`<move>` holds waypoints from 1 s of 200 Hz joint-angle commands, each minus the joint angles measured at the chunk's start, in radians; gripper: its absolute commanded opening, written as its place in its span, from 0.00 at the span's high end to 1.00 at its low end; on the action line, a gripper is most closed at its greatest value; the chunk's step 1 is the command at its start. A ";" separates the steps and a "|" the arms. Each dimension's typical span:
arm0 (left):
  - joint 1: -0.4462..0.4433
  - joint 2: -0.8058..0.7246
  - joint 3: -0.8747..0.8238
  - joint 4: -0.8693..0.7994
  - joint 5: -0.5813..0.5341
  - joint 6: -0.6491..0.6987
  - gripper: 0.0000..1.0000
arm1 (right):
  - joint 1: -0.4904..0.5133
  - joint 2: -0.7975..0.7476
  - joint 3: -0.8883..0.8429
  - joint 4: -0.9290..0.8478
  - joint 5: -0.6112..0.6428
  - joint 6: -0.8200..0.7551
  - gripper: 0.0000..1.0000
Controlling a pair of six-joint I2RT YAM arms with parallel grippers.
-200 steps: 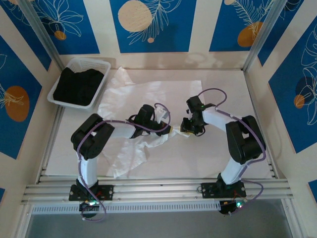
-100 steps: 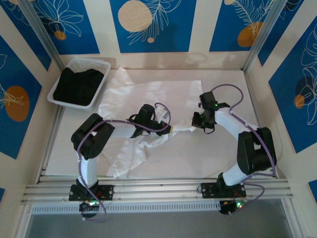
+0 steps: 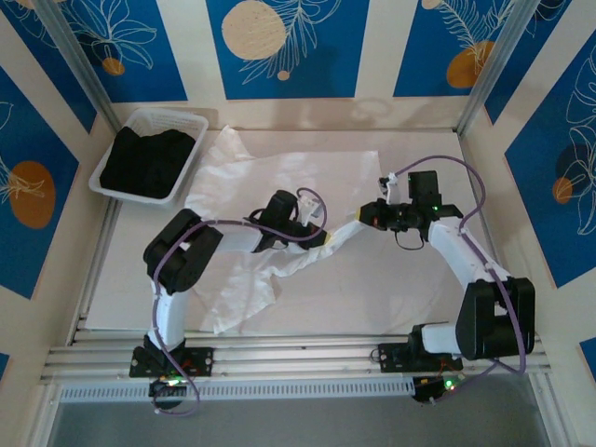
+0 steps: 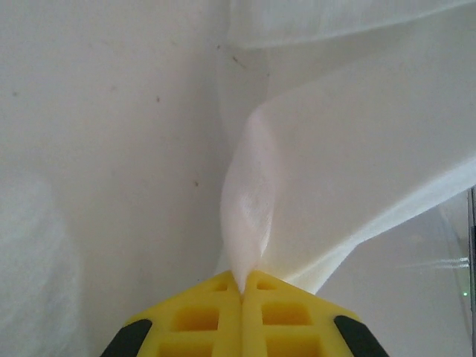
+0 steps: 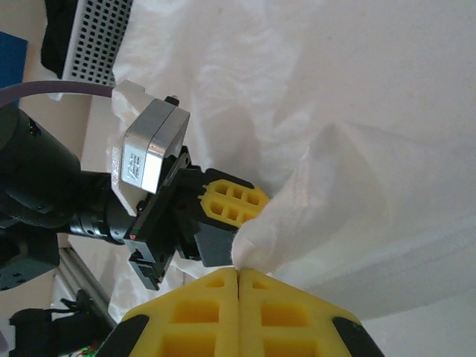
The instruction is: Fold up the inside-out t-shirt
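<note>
You're barely started: t-shirt (image 3: pixel 279 177) lies rumpled on the bench (image 3: pixel 410 289), no fold yet, left jaws and right jaws each clenched on a pinch of it.

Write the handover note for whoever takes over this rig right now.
Tools: left tool shut on a pinch of the t-shirt; right tool shut on another fold of it, close by, with a strip of cloth running between them.
Things: the shirt lies rumpled across the middle of the table; the black garment sits in the basket, far left.
Done: both grips taken.
Left: no neat fold yet; spread it flat, then fold.
</note>
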 commanded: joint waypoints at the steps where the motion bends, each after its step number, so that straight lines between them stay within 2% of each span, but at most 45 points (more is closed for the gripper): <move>1: -0.007 0.013 0.013 -0.022 0.025 0.017 1.00 | -0.030 0.078 -0.004 0.007 -0.018 0.029 0.92; 50: -0.006 0.000 0.003 -0.023 0.026 0.024 1.00 | -0.042 0.230 0.051 -0.054 0.197 0.035 0.83; 92: -0.007 -0.008 -0.005 -0.026 0.023 0.027 1.00 | -0.019 0.207 0.077 -0.154 0.442 0.026 0.70; 145: -0.006 -0.003 -0.003 -0.024 0.026 0.027 1.00 | 0.053 0.145 0.025 -0.168 0.487 0.031 0.57; 200: -0.009 -0.003 -0.006 -0.021 0.025 0.025 1.00 | 0.113 0.197 0.020 -0.142 0.497 0.030 0.53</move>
